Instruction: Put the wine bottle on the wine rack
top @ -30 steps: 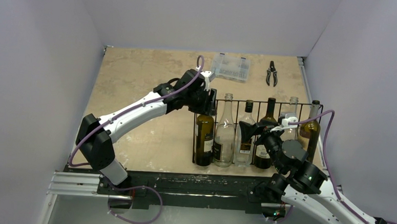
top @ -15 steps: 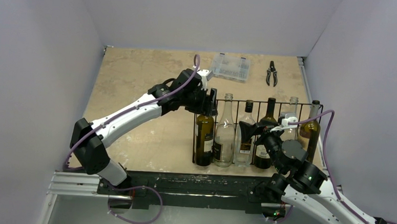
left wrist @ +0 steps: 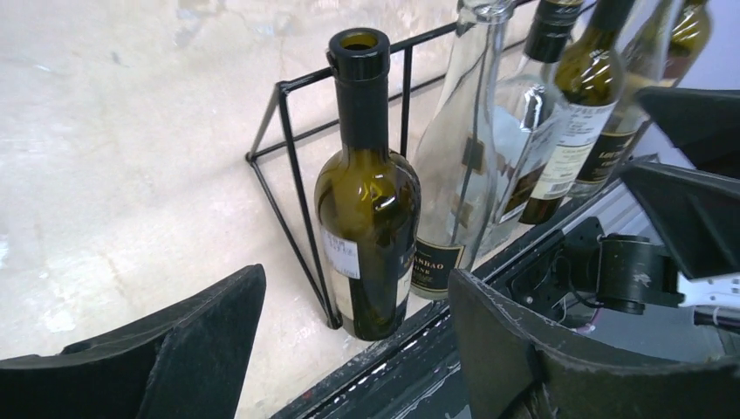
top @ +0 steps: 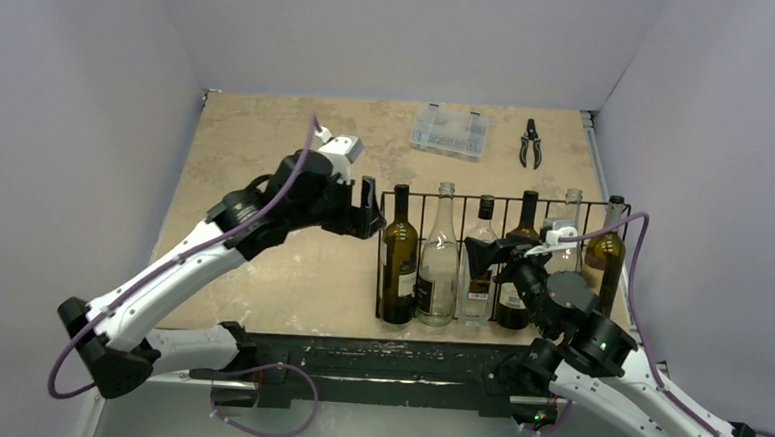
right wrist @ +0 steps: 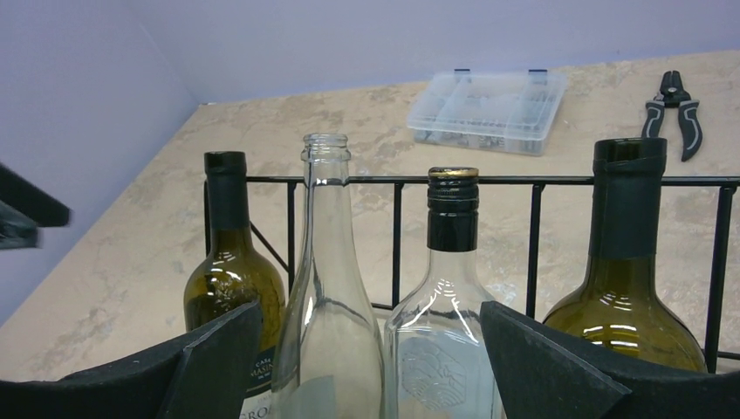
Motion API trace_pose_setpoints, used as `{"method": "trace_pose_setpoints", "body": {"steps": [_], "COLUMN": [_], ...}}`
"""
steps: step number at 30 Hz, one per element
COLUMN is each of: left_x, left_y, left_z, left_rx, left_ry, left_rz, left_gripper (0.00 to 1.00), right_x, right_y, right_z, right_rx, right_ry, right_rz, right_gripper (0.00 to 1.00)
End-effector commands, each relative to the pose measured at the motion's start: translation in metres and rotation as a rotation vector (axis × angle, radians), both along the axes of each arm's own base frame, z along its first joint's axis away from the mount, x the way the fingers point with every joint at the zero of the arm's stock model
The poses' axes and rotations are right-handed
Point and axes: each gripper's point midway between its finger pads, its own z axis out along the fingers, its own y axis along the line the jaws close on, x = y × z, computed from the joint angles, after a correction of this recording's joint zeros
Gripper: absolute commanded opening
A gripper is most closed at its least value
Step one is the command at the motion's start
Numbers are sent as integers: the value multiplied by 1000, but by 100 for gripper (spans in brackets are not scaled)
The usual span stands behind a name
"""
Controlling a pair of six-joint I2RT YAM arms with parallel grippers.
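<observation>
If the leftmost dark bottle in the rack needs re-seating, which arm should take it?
Left. The left gripper, open, sits just left of the dark green bottle, which shows centred in the left wrist view. The right gripper, also open, faces the clear bottles further along.

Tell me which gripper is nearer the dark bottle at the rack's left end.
Left. The left gripper sits open just left of that dark bottle, not touching it; the right gripper is in front of the capped clear bottle, two slots farther right.
</observation>
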Motion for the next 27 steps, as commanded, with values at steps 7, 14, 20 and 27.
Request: {"method": "trace_pose_setpoints", "body": {"steps": [7, 14, 20, 27], "left_x": [-48, -81, -116, -146], "left_y": [81, 144, 200, 255], "left_z": [73, 126, 162, 173], "left_rx": [-139, -246, -348, -405], "left_ry": [-216, -394, -543, -673], "left_rz": [125, 233, 315, 407], "left_gripper": [77, 77, 77, 77], "right_x": [-7, -19, -42, -64], "right_y": [9, -12, -41, -67], "right_z": [41, 103, 175, 221], "right_rx": [66, 84, 174, 273], "right_ry": [-38, -111, -235, -335], "right_rz": [72, 61, 63, 69], "right_gripper": [99, 99, 99, 99]}}
